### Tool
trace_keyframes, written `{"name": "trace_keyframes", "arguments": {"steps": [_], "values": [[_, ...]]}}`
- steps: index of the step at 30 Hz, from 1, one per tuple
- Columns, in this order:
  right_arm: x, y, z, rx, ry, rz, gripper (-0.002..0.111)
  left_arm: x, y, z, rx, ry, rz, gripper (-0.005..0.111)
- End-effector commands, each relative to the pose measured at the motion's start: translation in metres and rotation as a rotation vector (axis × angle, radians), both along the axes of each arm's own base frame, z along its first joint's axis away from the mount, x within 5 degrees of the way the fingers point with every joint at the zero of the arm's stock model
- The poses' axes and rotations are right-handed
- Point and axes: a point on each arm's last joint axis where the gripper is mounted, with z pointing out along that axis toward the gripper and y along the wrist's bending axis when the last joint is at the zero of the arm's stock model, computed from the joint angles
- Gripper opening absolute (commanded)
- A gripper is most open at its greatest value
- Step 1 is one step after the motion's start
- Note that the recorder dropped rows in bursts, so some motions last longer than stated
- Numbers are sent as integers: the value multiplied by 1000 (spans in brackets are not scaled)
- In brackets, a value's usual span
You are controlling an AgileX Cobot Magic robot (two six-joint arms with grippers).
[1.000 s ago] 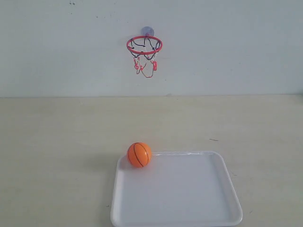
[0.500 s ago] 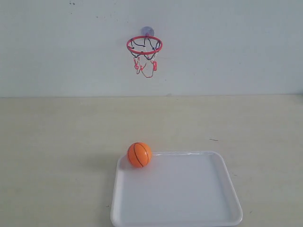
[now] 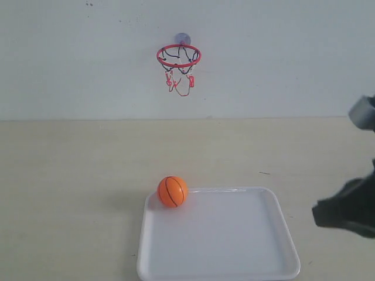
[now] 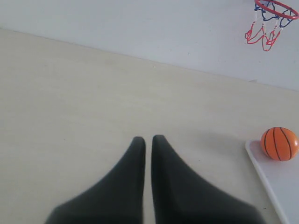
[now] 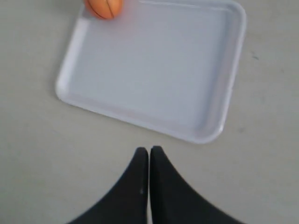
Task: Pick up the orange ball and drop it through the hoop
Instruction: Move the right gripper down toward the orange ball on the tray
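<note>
Beige tabletop (image 3: 70, 175) is occupied by a white tray (image 3: 234, 234), the orange ball (image 3: 172, 191) at its far-left corner, the hoop (image 3: 179, 57) mounted beyond. Right gripper (image 5: 149, 149), blurred and cropped beside the tray, and left gripper (image 4: 148, 138) are pressed together, empty.

A plain pale wall (image 3: 293, 58) fills the far side of the scene, matte and whitish with a faint grey-blue cast. A few tiny dark specks (image 3: 89, 4) sit near its top left. The wall meets a light beige tabletop (image 3: 70, 175) along a straight, level line across the whole width. The tabletop is smooth and matte, with a short dark mark (image 3: 265, 173) right of centre. The light is soft and even, and shadows are faint.
</note>
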Motion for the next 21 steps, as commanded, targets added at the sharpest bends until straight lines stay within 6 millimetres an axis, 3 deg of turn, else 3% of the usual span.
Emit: {"name": "trace_keyframes", "arguments": {"steps": [1, 6, 8, 12, 14, 21], "values": [[39, 18, 19, 19, -4, 106, 0, 0, 0, -1, -4, -3, 5, 4], [83, 44, 10, 39, 86, 198, 5, 0, 0, -1, -4, -3, 5, 4], [101, 57, 5, 31, 78, 197, 17, 0, 0, -1, -4, -3, 5, 4], [127, 96, -12, 19, 62, 237, 53, 0, 0, -1, -4, -3, 5, 4], [138, 115, -18, 31, 59, 221, 63, 0, 0, -1, -4, -3, 5, 4], [175, 170, -49, 7, 56, 270, 65, 0, 0, -1, -4, -3, 5, 4]]}}
